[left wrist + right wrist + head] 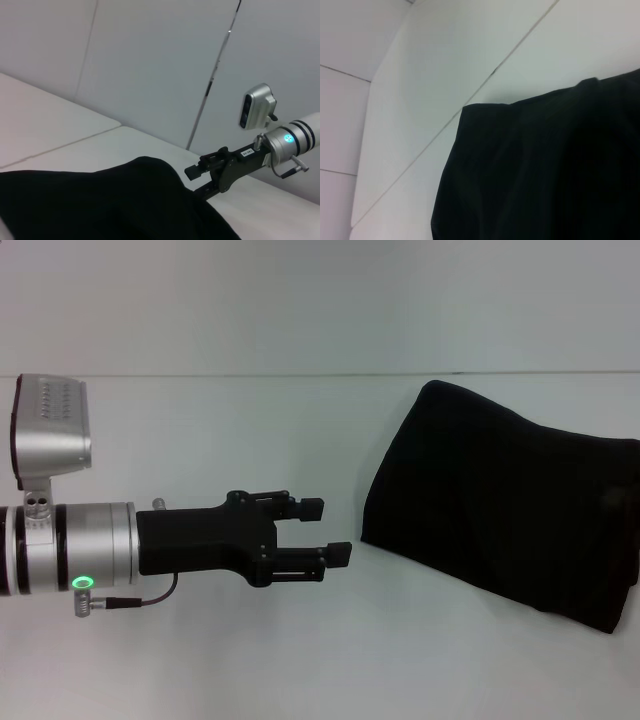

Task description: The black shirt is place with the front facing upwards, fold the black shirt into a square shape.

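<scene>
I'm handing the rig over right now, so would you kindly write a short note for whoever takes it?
Left tool: open, empty, hovering over the white table, apart from the shirt.
Right tool: not visible in the head view; a tool appears behind the shirt in the left wrist view, fingers unclear.
Black shirt: on the robot's right, already folded into a compact, roughly rectangular bundle, no lettering showing.
Left: check the edges and square it up if needed.

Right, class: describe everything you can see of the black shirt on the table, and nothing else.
The black shirt is plain, soft-looking dark fabric, already folded into a rough four-sided bundle with slanted, slightly uneven edges and soft creases. No lettering or label shows. It lies flat on the white table, towards the robot's right, running off the head view's right edge. The left gripper, fingers open, hovers beside it without touching.
</scene>
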You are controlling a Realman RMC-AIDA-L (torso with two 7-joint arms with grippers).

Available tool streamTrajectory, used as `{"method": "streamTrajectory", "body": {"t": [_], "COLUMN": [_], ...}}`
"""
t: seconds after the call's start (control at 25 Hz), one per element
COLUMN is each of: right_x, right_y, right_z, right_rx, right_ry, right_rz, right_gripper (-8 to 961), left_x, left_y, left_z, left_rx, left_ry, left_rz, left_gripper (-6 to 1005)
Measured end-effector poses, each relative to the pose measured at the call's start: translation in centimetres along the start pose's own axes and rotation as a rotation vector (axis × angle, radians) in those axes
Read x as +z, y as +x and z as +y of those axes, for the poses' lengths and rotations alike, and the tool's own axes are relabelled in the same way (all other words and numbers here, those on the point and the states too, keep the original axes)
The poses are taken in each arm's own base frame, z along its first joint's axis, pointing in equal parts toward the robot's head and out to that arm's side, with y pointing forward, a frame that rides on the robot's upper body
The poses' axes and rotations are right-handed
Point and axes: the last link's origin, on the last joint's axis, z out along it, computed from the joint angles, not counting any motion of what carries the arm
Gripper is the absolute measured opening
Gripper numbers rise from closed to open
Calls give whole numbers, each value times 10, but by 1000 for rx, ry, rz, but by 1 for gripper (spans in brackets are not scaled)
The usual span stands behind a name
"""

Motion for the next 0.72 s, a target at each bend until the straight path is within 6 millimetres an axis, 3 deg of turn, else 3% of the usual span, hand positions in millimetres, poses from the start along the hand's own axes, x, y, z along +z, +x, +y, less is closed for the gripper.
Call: {"method": "streamTrajectory", "body": {"t": [0.72], "right_x": [20], "right_y": [1], "right_z": [4], "right_rx": [-28], "right_ry": [38], "right_rz": [22], "right_gripper": [876], "left_x": [3], "left_y": [2], "left_z": [0], "left_rx": [-1], "left_ry": [5], "left_rz": [11], "left_gripper": [757]}}
